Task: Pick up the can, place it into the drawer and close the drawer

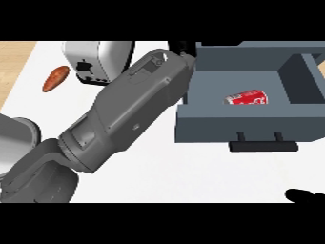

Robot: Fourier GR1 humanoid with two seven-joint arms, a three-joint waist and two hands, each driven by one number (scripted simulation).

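Can: the red cylindrical drinks can [247,98] lies on its side on the floor of the open grey box-shaped drawer [253,124], a little left of middle, apart from all four walls.
Writing: white lettering runs along the can's red side, too small to read.
Drawer: pulled out, its black bar handle [263,145] on the front face, which faces the view's lower edge.
Left hand: the black left hand [182,48] shows only as a dark tip at the drawer's upper left corner, beyond the long grey forearm [123,114]; I cannot tell how its fingers stand.
Right hand: the black right hand [311,195] shows at the lower right edge, well below the handle; fingers unclear.
Room: bare white counter [193,176] lies between the drawer front and the right hand.
Left of the forearm: a white toaster [94,59] and an orange sweet potato [55,78] beside it.
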